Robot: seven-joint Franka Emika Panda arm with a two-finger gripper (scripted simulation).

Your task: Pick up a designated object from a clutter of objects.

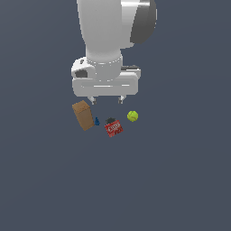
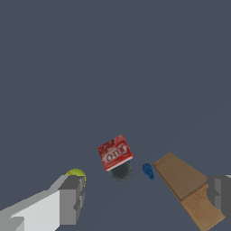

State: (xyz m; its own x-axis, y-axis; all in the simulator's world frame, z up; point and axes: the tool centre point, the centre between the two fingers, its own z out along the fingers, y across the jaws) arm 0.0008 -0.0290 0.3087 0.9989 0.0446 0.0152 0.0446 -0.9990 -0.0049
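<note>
The brown cardboard box (image 1: 83, 115) stands tilted at the exterior view's left of the clutter; it also shows in the wrist view (image 2: 185, 182), partly behind one fingertip (image 2: 220, 194). Beside it lie a tiny blue piece (image 1: 96, 121), a red packet, a dark round object and a yellow-green ball (image 1: 132, 116). My gripper (image 1: 106, 100) hangs above and behind the clutter, jaws wide apart and empty. In the wrist view the red packet (image 2: 115, 152) and blue piece (image 2: 148, 170) lie between the spread fingers, and the ball sits at the left fingertip.
The items rest on a plain dark blue-grey floor (image 1: 180, 180). The white arm (image 1: 106, 40) fills the upper middle of the exterior view.
</note>
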